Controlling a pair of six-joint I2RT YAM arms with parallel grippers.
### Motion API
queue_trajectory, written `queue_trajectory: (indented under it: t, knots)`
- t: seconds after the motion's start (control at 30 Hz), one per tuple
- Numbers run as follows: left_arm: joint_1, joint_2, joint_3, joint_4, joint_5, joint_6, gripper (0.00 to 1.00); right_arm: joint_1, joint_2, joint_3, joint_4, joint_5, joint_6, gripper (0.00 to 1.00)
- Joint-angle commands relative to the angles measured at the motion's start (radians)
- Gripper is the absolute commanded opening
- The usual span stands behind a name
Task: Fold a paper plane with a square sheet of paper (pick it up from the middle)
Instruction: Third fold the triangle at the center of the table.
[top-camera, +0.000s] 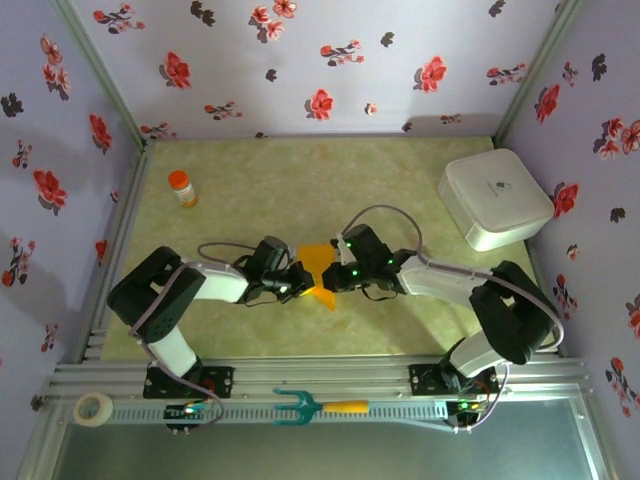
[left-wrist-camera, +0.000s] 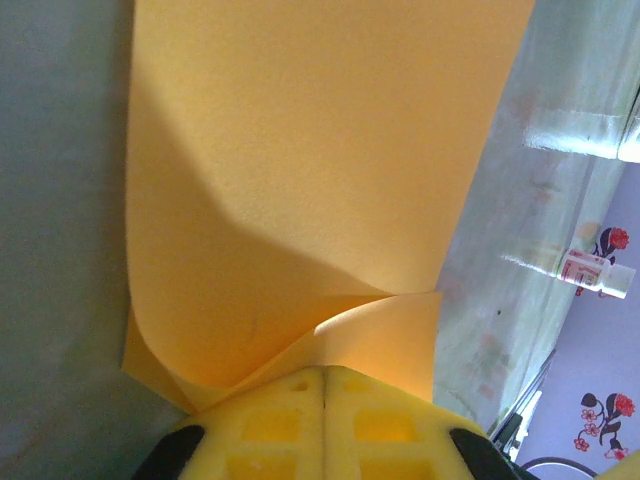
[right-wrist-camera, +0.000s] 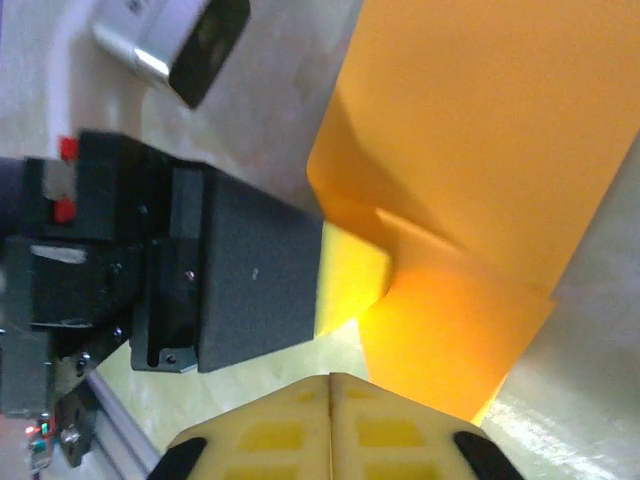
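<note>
The square sheet of paper (top-camera: 318, 262) is orange-yellow and lies between my two grippers on the middle of the table. In the left wrist view the paper (left-wrist-camera: 300, 150) curves away from my left gripper (left-wrist-camera: 323, 370), whose yellow jaws are shut on its folded lower edge. From above, the left gripper (top-camera: 303, 283) sits at the sheet's left side. My right gripper (top-camera: 338, 275) is at the sheet's right side. Its jaws (right-wrist-camera: 330, 377) are pressed together with nothing between them, just beside the paper's (right-wrist-camera: 480, 150) lower corner. No narrow dart shape has formed; the sheet has one creased flap.
A small orange-capped bottle (top-camera: 182, 187) stands at the back left, seen too from the left wrist (left-wrist-camera: 595, 272). A white box (top-camera: 495, 200) sits at the back right. On the front rail lie a tape roll (top-camera: 94, 407) and a teal fork (top-camera: 310, 406).
</note>
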Motion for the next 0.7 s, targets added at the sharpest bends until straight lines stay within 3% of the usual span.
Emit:
queue_trajectory:
  t: [0.0, 0.67]
  knots:
    - [-0.007, 0.008, 0.005, -0.03, -0.014, 0.026, 0.0, 0.021, 0.034, 0.039, -0.054, -0.081, 0.021, 0.05]
    - [-0.009, 0.005, 0.005, -0.03, -0.017, 0.025, 0.0, 0.084, 0.215, 0.13, -0.1, -0.004, 0.013, 0.03]
